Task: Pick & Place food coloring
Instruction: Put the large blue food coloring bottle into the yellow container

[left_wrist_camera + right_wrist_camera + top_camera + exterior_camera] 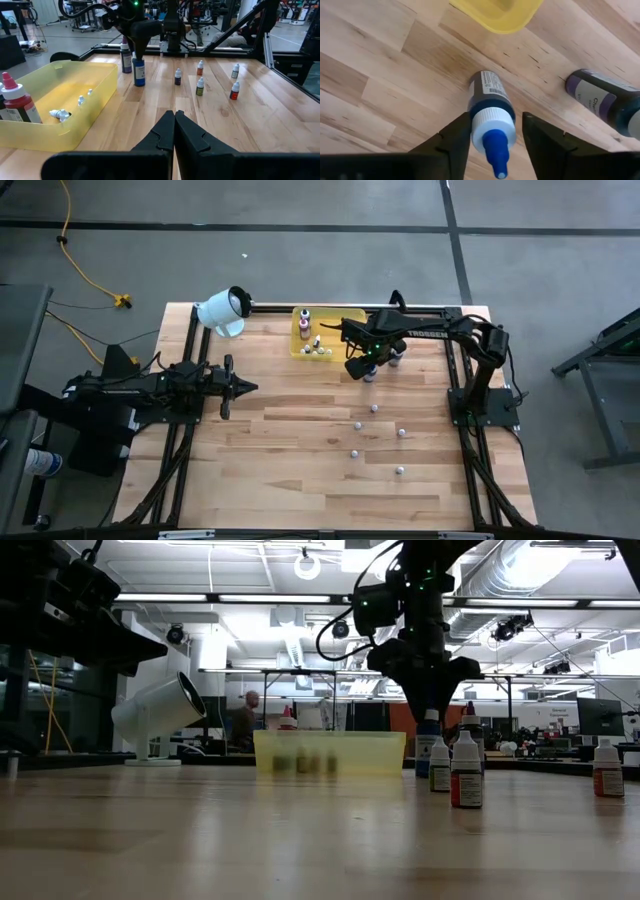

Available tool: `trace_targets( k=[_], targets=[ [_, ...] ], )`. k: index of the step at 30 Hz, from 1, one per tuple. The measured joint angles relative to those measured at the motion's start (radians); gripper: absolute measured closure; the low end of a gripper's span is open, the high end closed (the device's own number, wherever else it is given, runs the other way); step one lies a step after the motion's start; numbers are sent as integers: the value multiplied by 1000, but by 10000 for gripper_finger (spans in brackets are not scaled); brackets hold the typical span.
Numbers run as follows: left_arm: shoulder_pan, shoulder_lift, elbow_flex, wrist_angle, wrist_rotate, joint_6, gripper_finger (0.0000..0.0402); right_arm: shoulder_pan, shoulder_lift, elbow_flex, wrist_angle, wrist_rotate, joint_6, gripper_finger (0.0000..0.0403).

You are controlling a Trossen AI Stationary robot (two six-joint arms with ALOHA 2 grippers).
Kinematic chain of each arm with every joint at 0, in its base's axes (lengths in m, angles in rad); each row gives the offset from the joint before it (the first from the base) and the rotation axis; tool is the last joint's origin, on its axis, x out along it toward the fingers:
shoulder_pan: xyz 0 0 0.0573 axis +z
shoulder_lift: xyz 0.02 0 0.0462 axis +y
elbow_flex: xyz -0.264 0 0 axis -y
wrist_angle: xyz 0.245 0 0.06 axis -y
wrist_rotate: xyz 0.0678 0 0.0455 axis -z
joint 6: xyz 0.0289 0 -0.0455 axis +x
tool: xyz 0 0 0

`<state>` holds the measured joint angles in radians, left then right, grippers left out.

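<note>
A blue food coloring bottle with a white collar and blue tip stands upright on the wood table, just off the near corner of the yellow tray. My right gripper points down over it, open, one finger on each side of the collar. In the left wrist view this same bottle stands under the right arm. A purple bottle stands close beside it. Several small dropper bottles stand on the table's right half. My left gripper waits shut at the table's left, level. My right gripper comes from above with its fingers straddling the blue bottle's white collar. One finger lies right against the collar; whether it touches, I cannot tell. A narrow gap shows between the collar and the other finger. The bottle stands on its base.
The yellow tray holds a red bottle and a few small droppers. A white cylinder lies at the table's far left corner. Bare wood spreads across the table's middle and near side.
</note>
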<state>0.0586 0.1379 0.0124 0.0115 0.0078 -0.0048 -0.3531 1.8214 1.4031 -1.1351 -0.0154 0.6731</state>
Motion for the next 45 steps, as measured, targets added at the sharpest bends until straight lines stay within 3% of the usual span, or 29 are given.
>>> trace_targets(
  k=[8,22,39,45],
  targets=[
    [0,0,0,0,0,0,401,0,0,0,0,-1,-12,290],
    [0,0,0,0,0,0,401,0,-37,2,7,-55,-49,292],
    [0,0,0,0,0,0,401,-34,-303,5,63,-112,-90,292],
    [0,0,0,0,0,0,401,-59,-288,152,39,-74,-123,292]
  ],
)
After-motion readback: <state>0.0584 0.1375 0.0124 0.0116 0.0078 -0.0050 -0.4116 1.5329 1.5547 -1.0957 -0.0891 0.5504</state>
